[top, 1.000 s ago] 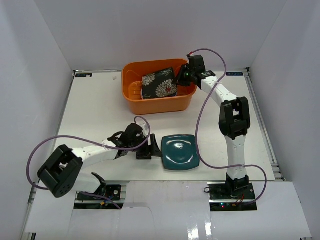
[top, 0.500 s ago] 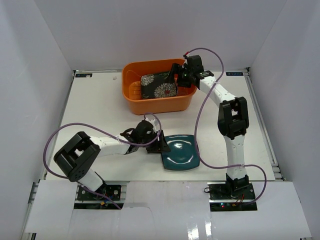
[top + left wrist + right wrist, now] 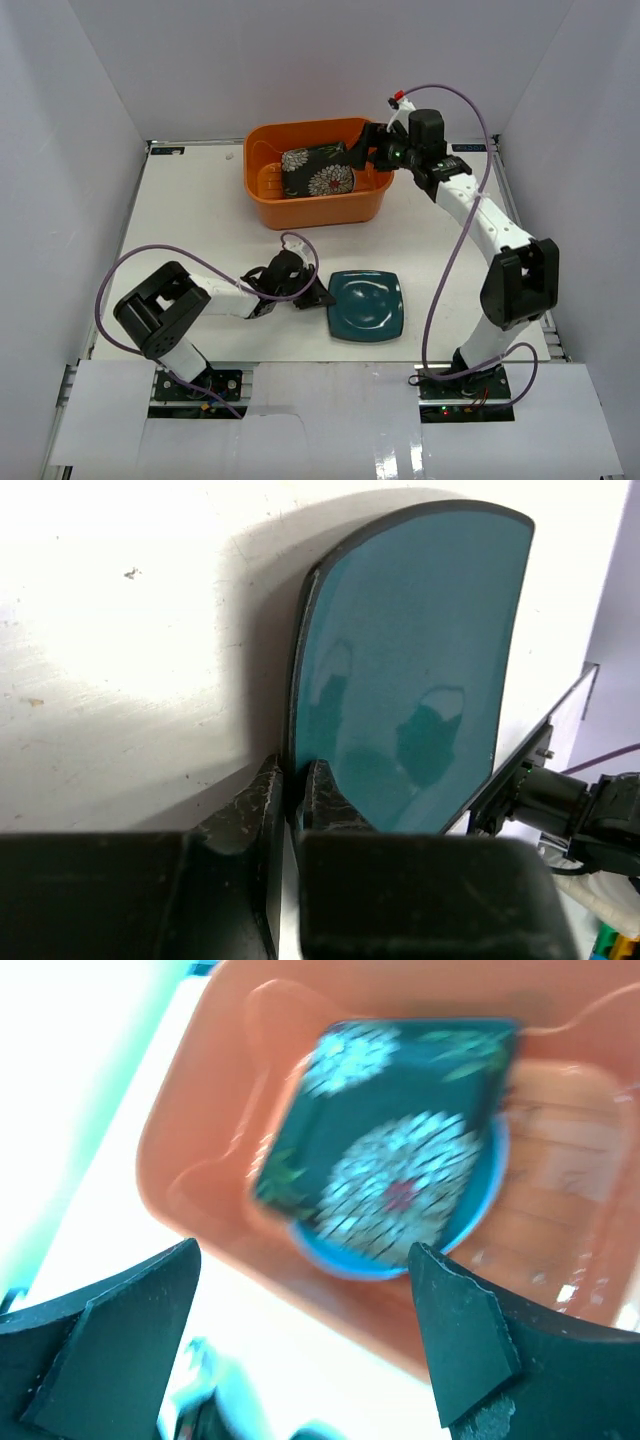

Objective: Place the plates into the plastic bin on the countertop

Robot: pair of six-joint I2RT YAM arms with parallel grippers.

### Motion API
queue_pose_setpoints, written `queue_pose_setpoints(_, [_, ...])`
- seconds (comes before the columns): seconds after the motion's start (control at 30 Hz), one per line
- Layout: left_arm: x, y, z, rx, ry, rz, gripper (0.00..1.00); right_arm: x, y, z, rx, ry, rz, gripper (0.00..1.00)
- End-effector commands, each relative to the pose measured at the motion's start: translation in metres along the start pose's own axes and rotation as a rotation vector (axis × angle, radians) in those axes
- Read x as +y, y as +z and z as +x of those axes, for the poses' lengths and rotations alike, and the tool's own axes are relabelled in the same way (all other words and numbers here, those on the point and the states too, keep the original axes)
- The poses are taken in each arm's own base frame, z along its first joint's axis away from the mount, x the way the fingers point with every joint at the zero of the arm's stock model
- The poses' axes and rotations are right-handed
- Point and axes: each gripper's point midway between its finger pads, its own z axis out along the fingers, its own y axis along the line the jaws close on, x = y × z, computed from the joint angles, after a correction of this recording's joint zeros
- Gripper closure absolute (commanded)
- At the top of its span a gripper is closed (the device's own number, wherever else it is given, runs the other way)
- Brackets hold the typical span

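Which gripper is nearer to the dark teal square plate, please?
Left. The left gripper pinches the edge of the dark teal plate; the right gripper hangs open above the orange bin, well away.

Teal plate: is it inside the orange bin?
No, the teal plate sits on the countertop in front of the orange bin, apart from it, with the left gripper pinching its edge.
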Motion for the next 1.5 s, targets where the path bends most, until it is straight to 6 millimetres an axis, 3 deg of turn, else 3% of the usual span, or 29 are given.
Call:
queue_pose_setpoints(0.0, [0.058,-0.006,0.028,0.024,0.027,-0.164,1.0,0.036,-0.021,0.009,-0.009,-0.062,-0.199,0.1])
queue_pose_setpoints(0.1, [0.052,-0.01,0.027,-0.003,0.03,-0.119,1.0,0.045,-0.041,0.033,0.036,-0.041,-0.248,0.1])
queue_pose_setpoints(0.17, [0.046,-0.014,0.024,-0.024,0.035,-0.087,1.0,0.058,-0.064,0.032,-0.012,-0.055,-0.276,0.09])
queue_pose_setpoints(0.2, [0.038,-0.02,0.02,-0.043,0.04,-0.059,1.0,0.047,-0.068,0.065,0.033,-0.005,-0.256,0.06])
queue_pose_setpoints(0.23, [0.032,-0.024,0.018,-0.053,0.046,-0.036,1.0,0.059,-0.088,0.057,-0.037,-0.032,-0.279,0.04])
queue_pose_setpoints(0.27, [0.025,-0.028,0.016,-0.064,0.056,-0.009,1.0,0.058,-0.096,0.067,-0.041,-0.024,-0.275,0.02])
queue_pose_setpoints(0.3, [0.021,-0.032,0.016,-0.066,0.062,0.016,1.0,0.046,-0.1,0.1,0.007,0.012,-0.25,0.01])
queue_pose_setpoints(0.37, [-0.004,-0.046,0.006,-0.109,0.087,0.113,1.0,0.051,-0.124,0.112,-0.027,-0.004,-0.254,0.01])
queue_pose_setpoints(0.4, [-0.006,-0.051,0.012,-0.1,0.091,0.141,1.0,0.04,-0.127,0.144,0.02,0.03,-0.234,0.01])
queue_pose_setpoints(0.47, [-0.019,-0.058,0.009,-0.123,0.098,0.213,1.0,0.045,-0.144,0.16,0.005,0.016,-0.271,0.02])
queue_pose_setpoints(0.5, [-0.019,-0.06,0.012,-0.117,0.088,0.229,1.0,0.036,-0.146,0.188,0.048,0.039,-0.259,0.04])
queue_pose_setpoints(0.63, [-0.019,-0.065,0.019,-0.119,0.063,0.271,1.0,0.028,-0.162,0.219,0.077,0.064,-0.242,0.08])
queue_pose_setpoints(0.83, [-0.045,-0.085,0.006,-0.185,0.054,0.378,1.0,0.01,-0.172,0.229,0.059,0.08,-0.136,0.1])
queue_pose_setpoints(0.93, [-0.055,-0.093,0.0,-0.203,0.05,0.414,1.0,-0.01,-0.172,0.253,0.128,0.114,-0.061,0.1])
queue_pose_setpoints(1.03, [-0.065,-0.104,-0.008,-0.229,0.052,0.444,1.0,-0.021,-0.171,0.264,0.14,0.136,-0.019,0.1])
queue_pose_setpoints(1.13, [-0.076,-0.116,-0.017,-0.25,0.049,0.478,1.0,-0.03,-0.17,0.262,0.125,0.117,0.018,0.1])
queue_pose_setpoints(1.27, [-0.085,-0.124,-0.027,-0.267,0.042,0.515,1.0,-0.024,-0.169,0.286,0.211,0.143,-0.046,0.1])
queue_pose_setpoints(1.47, [-0.096,-0.132,-0.032,-0.265,0.028,0.572,1.0,0.001,-0.168,0.289,0.212,0.18,-0.221,0.08])
